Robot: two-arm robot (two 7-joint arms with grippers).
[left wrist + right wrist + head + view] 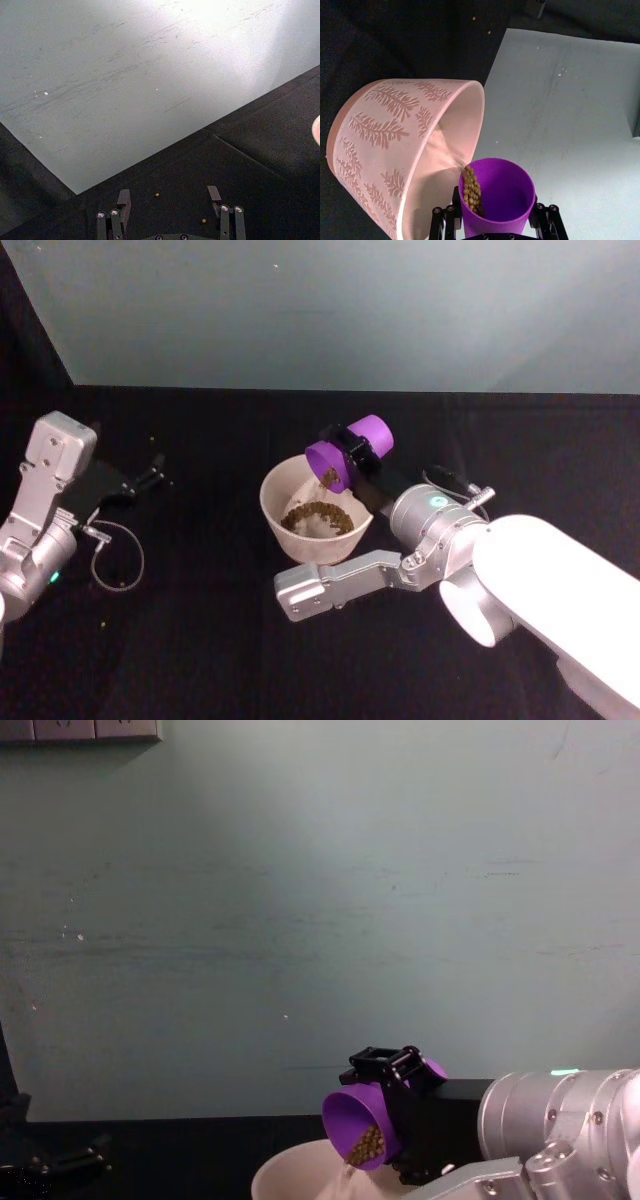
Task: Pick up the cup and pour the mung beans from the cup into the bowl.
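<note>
My right gripper (352, 447) is shut on the purple cup (347, 456), which lies tipped on its side over the far right rim of the bowl (272, 508), mouth facing the bowl. Mung beans (329, 476) spill from the cup's lip, and a pile of them (314, 518) lies inside the bowl. In the right wrist view the cup (500, 192) sits between the fingers (546, 220), with beans (471, 189) sliding out next to the bowl (395, 145), whose outside carries a fern pattern. The chest view shows the cup (362, 1122) above the bowl rim (290, 1168). My left gripper (150, 476) rests open at the left.
Black cloth covers the table, and a pale wall stands close behind it. My right forearm link (335, 587) lies just in front of the bowl. A cable loop (118, 562) hangs by the left arm. Stray beans (157, 194) lie on the cloth near the left gripper (169, 199).
</note>
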